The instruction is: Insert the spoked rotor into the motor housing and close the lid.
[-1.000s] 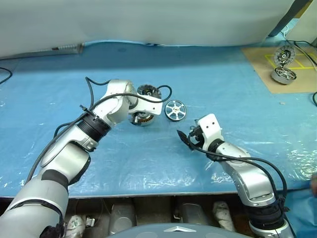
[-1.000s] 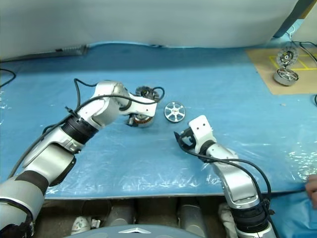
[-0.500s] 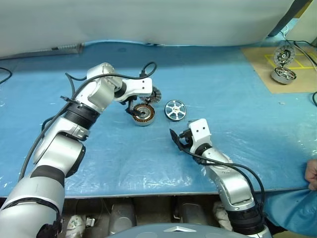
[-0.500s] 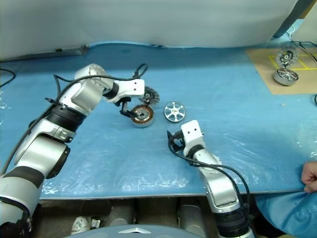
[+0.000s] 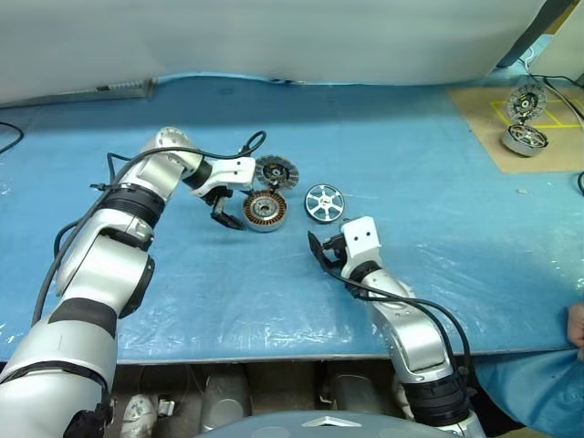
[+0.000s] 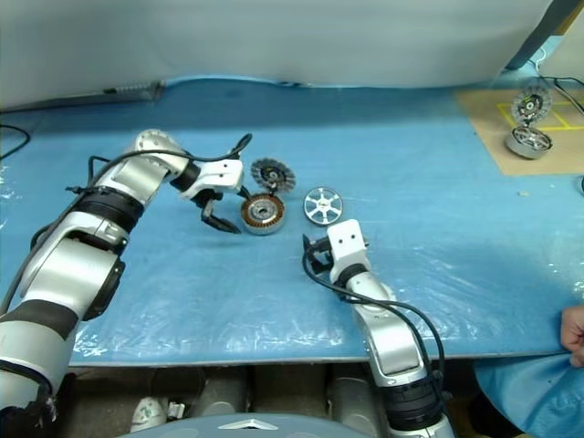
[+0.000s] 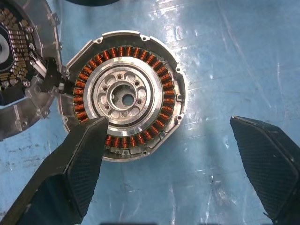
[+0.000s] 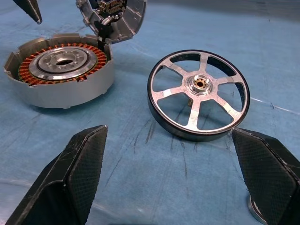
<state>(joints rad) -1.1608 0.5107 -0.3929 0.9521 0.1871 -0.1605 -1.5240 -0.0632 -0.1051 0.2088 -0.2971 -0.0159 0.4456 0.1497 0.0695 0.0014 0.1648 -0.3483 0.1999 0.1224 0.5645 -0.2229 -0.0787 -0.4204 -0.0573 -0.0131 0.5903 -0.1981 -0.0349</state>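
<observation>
Fingers of the right gripper (image 8: 173, 183) stand apart before the flat silver spoked rotor (image 8: 198, 94) lying on blue sheeting (image 5: 411, 164), while the left wrist view reveals copper windings filling the round grey motor housing (image 7: 123, 95), its ribbed lid (image 5: 276, 172) swung open behind, the left gripper (image 7: 183, 159) spread wide.

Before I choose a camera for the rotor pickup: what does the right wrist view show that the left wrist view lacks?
Right wrist view alone: the spoked rotor, lying flat on the blue sheet beside the motor housing, with the open right end effector aimed toward it and nothing held.

Left wrist view alone: a straight-down look into the housing, its ring of copper windings and bare centre hub, beyond the left-hand finger of the open left end effector.

Both: the housing empty, its lid swung open at the hinge, the blue sheet.
</observation>
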